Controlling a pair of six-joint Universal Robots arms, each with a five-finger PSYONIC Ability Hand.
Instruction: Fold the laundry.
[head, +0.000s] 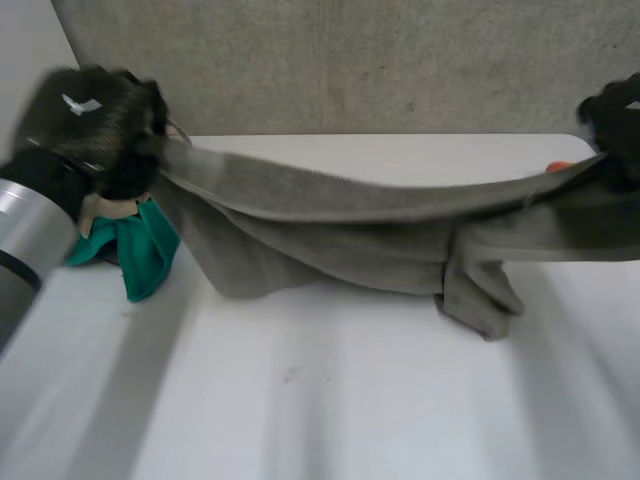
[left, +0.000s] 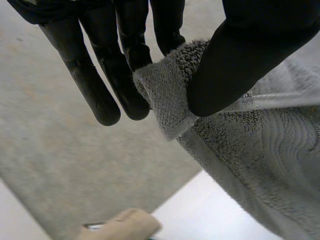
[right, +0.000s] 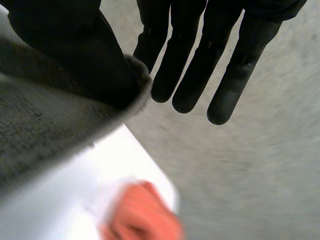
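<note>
Two hands share one grey towel (head: 340, 215), stretched between them above the white table (head: 330, 420). At the left, the left hand (head: 95, 125) is raised near the table's far corner. Its wrist view shows the thumb clamping a towel corner against one finger while the other fingers stand straight. Under that hand a green cloth (head: 145, 255) lies crumpled on the table, with a beige item (head: 100, 210) just beside it. Across the middle, the towel's upper edge runs nearly taut from hand to hand. The rest hangs down and bunches above the table, one flap trailing toward the near side. At the right, the right hand (head: 615, 125) pinches the opposite end of the upper edge between thumb and a finger, its other fingers straight, and an orange thing (right: 145, 215) sits on the table nearby. I judge the task barely begun. The towel is gripped and spread but shows no clean fold, and the green cloth looks untouched.
</note>
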